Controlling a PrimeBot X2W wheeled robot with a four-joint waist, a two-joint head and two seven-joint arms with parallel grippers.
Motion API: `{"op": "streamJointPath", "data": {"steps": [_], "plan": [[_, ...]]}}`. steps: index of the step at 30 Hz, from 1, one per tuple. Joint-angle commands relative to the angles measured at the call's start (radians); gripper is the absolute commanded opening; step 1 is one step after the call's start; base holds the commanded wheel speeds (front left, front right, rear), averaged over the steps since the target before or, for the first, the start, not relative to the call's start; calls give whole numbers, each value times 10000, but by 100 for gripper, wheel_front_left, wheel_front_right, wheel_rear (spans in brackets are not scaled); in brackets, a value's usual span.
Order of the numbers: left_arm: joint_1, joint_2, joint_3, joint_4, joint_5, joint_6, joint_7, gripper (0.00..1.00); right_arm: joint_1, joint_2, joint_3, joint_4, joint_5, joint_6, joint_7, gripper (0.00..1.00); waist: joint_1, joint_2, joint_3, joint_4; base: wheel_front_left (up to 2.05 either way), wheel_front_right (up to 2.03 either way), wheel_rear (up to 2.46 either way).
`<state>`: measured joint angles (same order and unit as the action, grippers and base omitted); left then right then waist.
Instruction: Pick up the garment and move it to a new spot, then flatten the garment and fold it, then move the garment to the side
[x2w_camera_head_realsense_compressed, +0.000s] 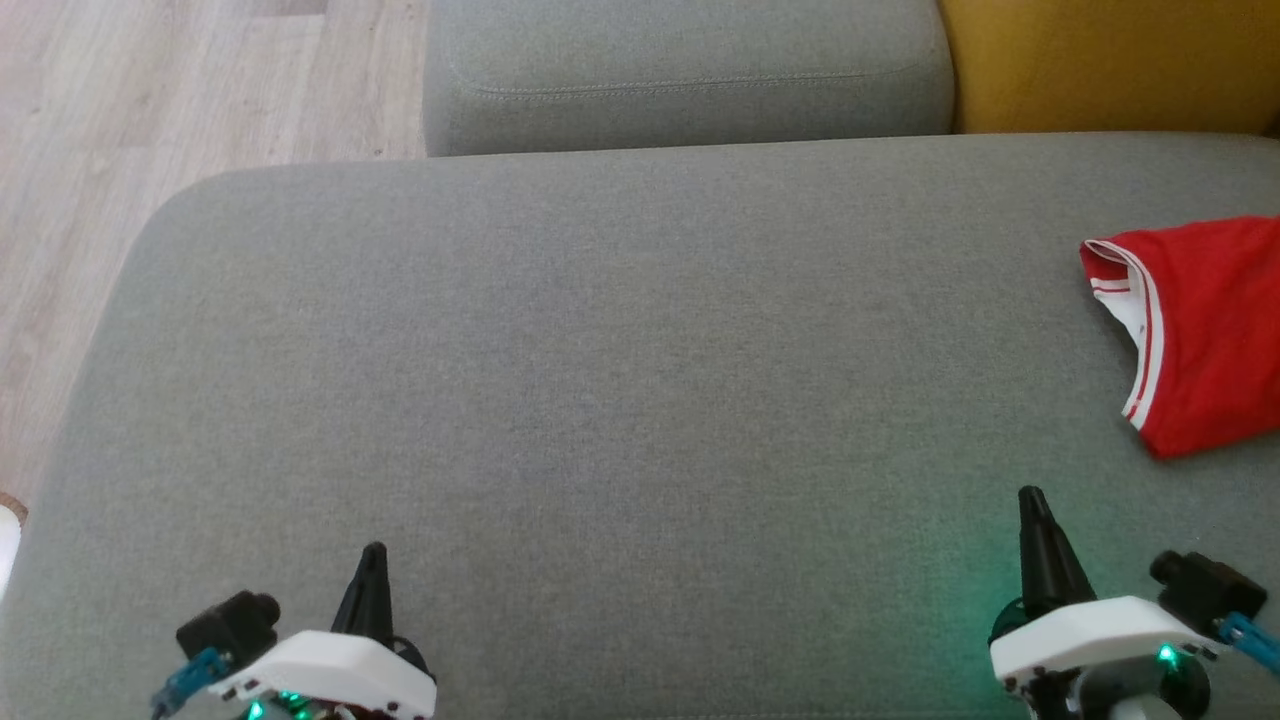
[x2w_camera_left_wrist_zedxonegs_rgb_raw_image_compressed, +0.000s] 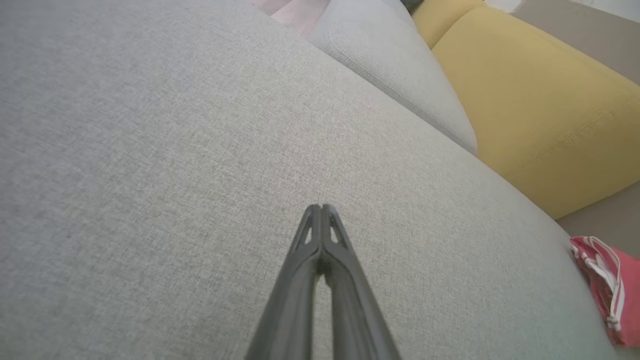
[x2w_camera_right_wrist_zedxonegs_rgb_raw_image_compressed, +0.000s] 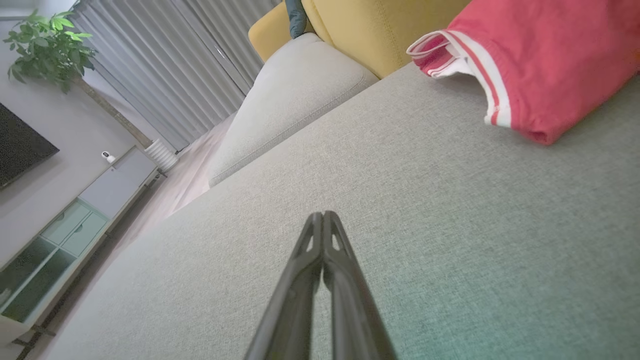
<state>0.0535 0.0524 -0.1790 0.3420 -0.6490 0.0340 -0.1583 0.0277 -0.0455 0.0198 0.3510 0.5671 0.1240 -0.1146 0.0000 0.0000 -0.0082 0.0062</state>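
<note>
Grey sofa cushion (x2w_camera_head_realsense_compressed: 600, 350) spreads across the head view, with the garment (x2w_camera_head_realsense_compressed: 1200, 330) at its far right edge: red with white striped trim, compact as if folded, partly cut off. The left gripper (x2w_camera_head_realsense_compressed: 372, 555) and right gripper (x2w_camera_head_realsense_compressed: 1030, 495) sit low, apart from it.

Left wrist view: jaws pressed together over bare fabric, garment well off to one side.

Right wrist view: jaws likewise pressed together, garment near, its edge soft and rounded.

Nothing is held. The pick-up looks unstarted, or the setting-aside finished. A pick-up would need the right arm to reach over, spread its jaws and pinch the near edge.
</note>
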Motion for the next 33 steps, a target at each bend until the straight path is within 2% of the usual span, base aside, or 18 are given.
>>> {"op": "streamJointPath", "data": {"steps": [1, 33], "plan": [[-515, 27, 261, -374, -324, -80, 60, 0, -588, -66, -46, -404, 376, 18, 49, 0, 0, 0, 3, -1, 0, 0, 0], [-888, 30, 1144, -577, -3505, -614, 944, 0, -846, -90, -446, -630, 3830, 35, 776, 0, 0, 0, 40, -22, 0, 0, 0]]}}
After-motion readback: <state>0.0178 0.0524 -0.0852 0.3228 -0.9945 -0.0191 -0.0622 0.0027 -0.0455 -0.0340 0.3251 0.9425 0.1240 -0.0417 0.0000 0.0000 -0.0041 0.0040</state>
